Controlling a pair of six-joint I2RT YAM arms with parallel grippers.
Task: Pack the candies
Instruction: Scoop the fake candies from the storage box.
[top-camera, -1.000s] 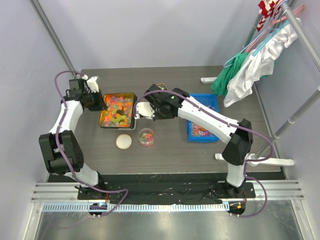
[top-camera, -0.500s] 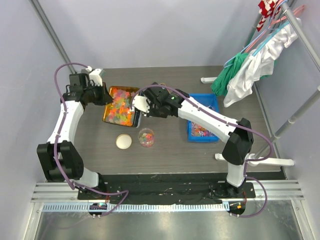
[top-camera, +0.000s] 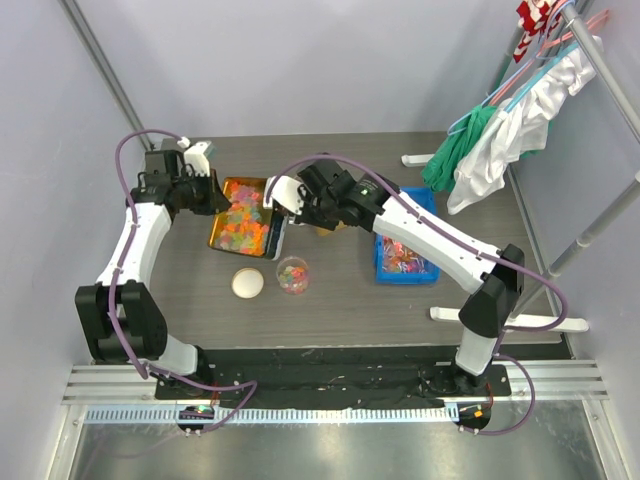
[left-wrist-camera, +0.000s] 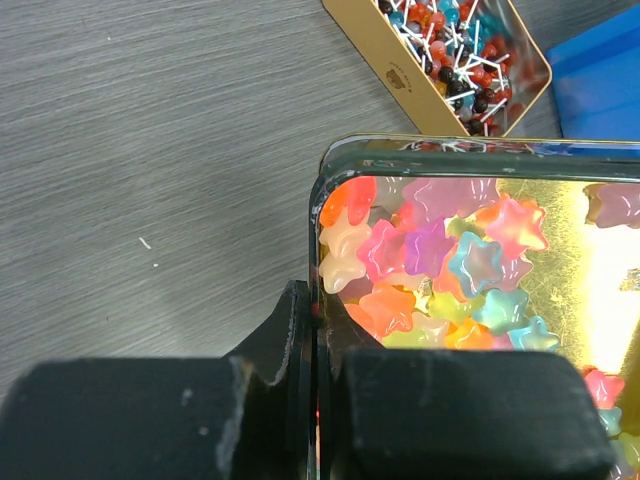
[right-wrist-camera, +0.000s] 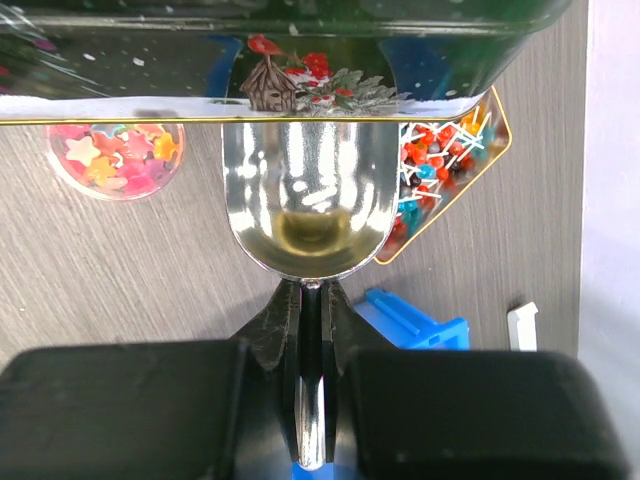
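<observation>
The candies (left-wrist-camera: 440, 265) are star-shaped gummies in many colours, heaped in a gold-lined tin (top-camera: 240, 215) that is tilted, its left side raised. My left gripper (left-wrist-camera: 315, 325) is shut on the tin's left rim (left-wrist-camera: 330, 170). My right gripper (right-wrist-camera: 312, 310) is shut on the handle of a shiny metal scoop (right-wrist-camera: 305, 205). The scoop is empty, and its mouth sits against the tin's decorated outer wall (right-wrist-camera: 300, 60). A small clear cup (top-camera: 292, 275) on the table below the tin holds a few star candies (right-wrist-camera: 115, 160).
A round cream lid (top-camera: 248, 283) lies left of the cup. A gold box of lollipops (left-wrist-camera: 450, 50) sits to the right of the tin. To its right is a blue bin (top-camera: 405, 245) with wrapped sweets. Clothes hang on a rack (top-camera: 500, 130) at the far right.
The left gripper has raised the tin's left side, so the tin went from flat to tilted toward the right. The right arm moved back with the scoop to the tin's right wall.
</observation>
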